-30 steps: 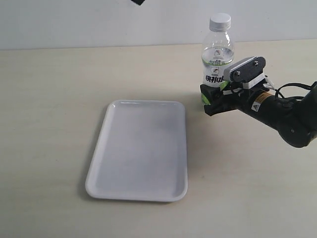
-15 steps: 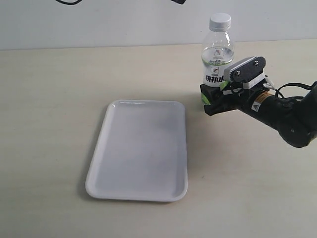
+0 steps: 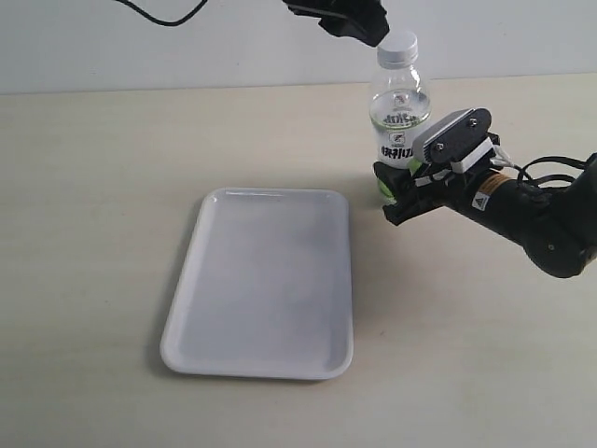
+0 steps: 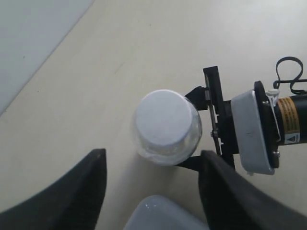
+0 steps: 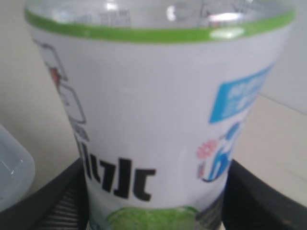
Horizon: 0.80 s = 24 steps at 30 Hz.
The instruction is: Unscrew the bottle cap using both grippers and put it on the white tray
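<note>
The clear bottle with its white-and-green label leans slightly left on the table. My right gripper, the one with the white block, is shut on the bottle's lower part. In the right wrist view the label fills the frame between the dark fingers. The white bottle cap sits on the neck. My all-black left gripper hangs open above and just left of the cap. In the left wrist view the cap lies ahead of the spread fingers. The white tray lies left of the bottle.
A corner of the tray shows under the left gripper. The right arm stretches in from the right edge over the beige table. A black cable hangs at the top. A pale wall runs behind the table.
The left gripper has come down into view beside the cap. The bottle's top has shifted left and the bottle now leans, with the right gripper still shut on it.
</note>
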{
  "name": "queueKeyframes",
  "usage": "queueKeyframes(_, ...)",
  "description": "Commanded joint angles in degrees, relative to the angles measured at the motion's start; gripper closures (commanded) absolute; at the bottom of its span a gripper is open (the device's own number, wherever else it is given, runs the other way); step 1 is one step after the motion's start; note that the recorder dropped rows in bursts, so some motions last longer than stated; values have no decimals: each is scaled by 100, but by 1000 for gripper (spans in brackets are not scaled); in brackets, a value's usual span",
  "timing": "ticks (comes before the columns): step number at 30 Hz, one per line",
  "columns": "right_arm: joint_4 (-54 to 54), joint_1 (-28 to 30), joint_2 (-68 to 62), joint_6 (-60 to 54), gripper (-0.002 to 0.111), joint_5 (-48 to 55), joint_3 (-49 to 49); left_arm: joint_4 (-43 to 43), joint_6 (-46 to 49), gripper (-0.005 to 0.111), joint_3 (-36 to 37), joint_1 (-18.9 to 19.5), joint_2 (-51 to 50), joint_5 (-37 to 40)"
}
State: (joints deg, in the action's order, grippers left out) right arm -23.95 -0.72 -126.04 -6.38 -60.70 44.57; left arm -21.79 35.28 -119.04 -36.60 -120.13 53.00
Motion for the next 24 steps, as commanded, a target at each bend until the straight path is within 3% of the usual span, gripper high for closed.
queueKeyframes(1, -58, 3, 4, -410, 108, -24, 49, 61, -99, 50, -242, -76, -104, 211)
queueKeyframes(9, -47, 3, 4, -811, 108, 26, 49, 69, -99, 50, -352, -119, -275, 660)
queueKeyframes(24, -47, 3, 4, -1119, 108, 76, 49, 69, -77, 50, -352, -282, -318, 386)
